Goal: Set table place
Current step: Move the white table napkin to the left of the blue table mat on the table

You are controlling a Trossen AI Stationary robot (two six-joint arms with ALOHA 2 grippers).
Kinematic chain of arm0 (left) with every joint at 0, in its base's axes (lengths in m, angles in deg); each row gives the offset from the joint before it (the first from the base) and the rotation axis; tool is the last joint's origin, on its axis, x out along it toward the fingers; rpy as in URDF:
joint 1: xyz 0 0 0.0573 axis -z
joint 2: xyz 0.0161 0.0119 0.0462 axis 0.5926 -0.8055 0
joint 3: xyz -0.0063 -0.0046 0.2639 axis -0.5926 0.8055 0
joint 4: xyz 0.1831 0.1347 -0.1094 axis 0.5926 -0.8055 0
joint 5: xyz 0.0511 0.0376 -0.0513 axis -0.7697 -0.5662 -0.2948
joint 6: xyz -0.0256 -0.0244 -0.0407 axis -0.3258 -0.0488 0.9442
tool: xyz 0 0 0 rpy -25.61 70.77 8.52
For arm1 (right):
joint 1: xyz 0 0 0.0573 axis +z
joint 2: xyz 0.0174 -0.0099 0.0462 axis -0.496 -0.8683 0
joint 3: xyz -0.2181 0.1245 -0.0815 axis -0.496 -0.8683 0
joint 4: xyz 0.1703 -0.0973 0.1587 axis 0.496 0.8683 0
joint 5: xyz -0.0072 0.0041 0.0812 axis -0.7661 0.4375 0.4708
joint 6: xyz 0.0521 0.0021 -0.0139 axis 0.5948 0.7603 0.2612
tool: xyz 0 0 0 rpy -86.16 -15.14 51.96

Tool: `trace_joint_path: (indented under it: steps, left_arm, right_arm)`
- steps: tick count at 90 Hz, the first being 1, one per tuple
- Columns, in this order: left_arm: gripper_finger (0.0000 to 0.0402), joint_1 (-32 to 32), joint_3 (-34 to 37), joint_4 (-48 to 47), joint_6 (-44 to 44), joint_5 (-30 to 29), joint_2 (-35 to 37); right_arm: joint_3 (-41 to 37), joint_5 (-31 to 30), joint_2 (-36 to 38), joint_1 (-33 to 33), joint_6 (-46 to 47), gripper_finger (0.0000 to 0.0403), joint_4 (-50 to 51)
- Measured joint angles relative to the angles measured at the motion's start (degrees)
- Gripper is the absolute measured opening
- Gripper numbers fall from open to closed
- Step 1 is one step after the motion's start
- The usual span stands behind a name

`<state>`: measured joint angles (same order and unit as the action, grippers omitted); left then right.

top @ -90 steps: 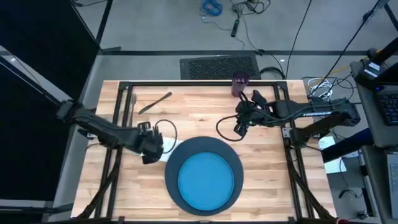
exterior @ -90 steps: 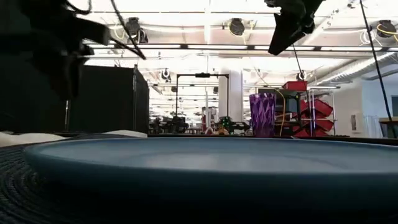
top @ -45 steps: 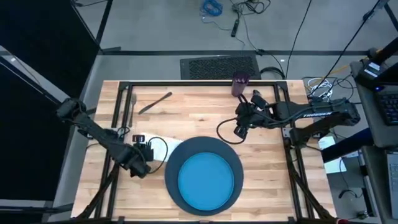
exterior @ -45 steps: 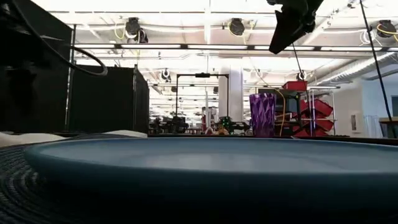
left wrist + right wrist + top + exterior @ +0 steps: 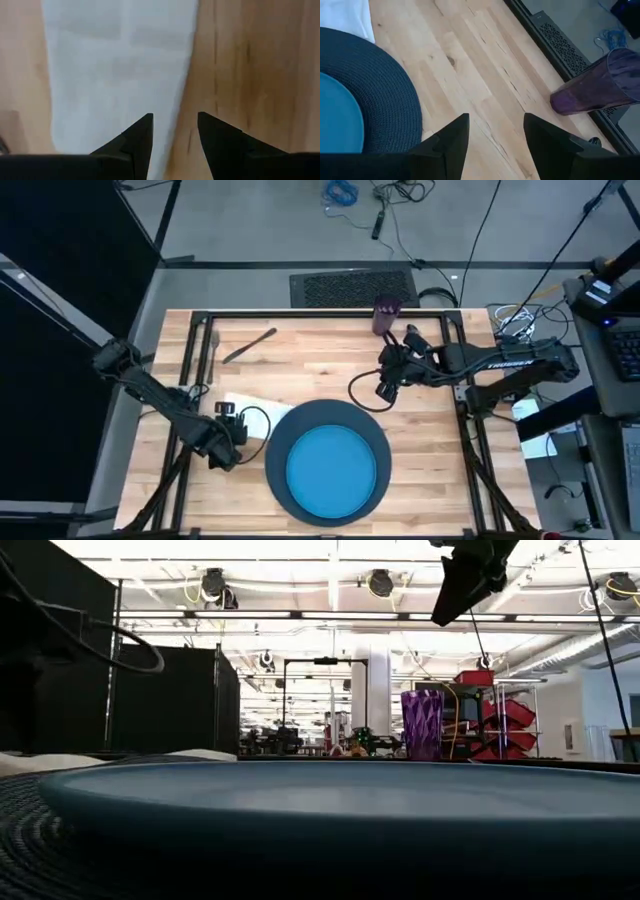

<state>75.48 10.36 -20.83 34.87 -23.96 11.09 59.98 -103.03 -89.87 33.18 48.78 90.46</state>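
The big dark navy round woven mat (image 5: 327,462) lies at the 6 o'clock side of the pale wooden plank bench (image 5: 320,355). The smaller bright blue plate (image 5: 331,471) sits in its middle. The white cloth napkin (image 5: 255,412) lies flat at the mat's 10 o'clock edge. The left claw (image 5: 228,446) hangs just over the napkin's 7 o'clock end, its two dark fingers (image 5: 135,137) apart and holding nothing. The small purple ridged cup (image 5: 385,315) stands at the bench's 12 o'clock edge. The right claw (image 5: 388,387) hovers at 6 o'clock from the cup, fingers apart and empty. A thin metal utensil (image 5: 249,345) lies at the bench's 10 o'clock.
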Motion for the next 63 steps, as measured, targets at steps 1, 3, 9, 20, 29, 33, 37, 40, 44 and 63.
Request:
trace_joint_path:
  steps: [1,3,9,20,29,33,37,40,44,63]
  left_arm:
    - [0.0141,0.0,0.1,0.0,0.0,0.0,0.0]
    - [0.0141,-0.1,0.4,0.0,0.0,0.0,-0.1]
    - [0.0141,-0.4,1.3,0.8,0.0,0.1,-0.1]
    - [0.0141,-0.5,2.3,3.1,-0.5,1.5,-0.1]
    - [0.0141,-0.9,2.4,3.2,-1.4,1.4,-0.1]
    - [0.0141,-1.4,2.2,3.4,-0.7,1.3,0.0]
    - [0.0141,-1.8,1.6,3.4,-0.4,1.0,0.2]
    - [0.0141,-1.9,0.7,3.4,0.1,0.7,0.6]
    - [0.0141,-2.1,-0.5,3.4,0.4,0.0,1.3]
    - [0.0141,-8.9,-3.3,0.7,15.8,-5.6,3.6]
  right_arm:
    - [0.0,0.0,0.0,0.0,0.0,0.0176,0.0]
    - [0.0,0.0,0.0,0.0,-0.1,0.0176,0.0]
    - [0.0,0.0,0.0,0.0,-0.3,0.0176,0.0]
    - [0.0,0.0,0.0,0.0,-0.3,0.0176,0.0]
    - [0.0,0.0,0.0,0.0,-0.2,0.0176,0.0]
    - [0.0,0.0,0.0,0.0,-0.2,0.0176,0.0]
    - [0.0,0.0,0.0,0.0,-0.1,0.0176,0.0]
    - [0.0,0.0,0.0,0.0,-0.1,0.0176,0.0]
    - [0.0,0.0,0.0,0.0,-0.1,0.0176,0.0]
    - [0.0,0.0,0.0,-0.9,-0.4,0.0176,0.0]
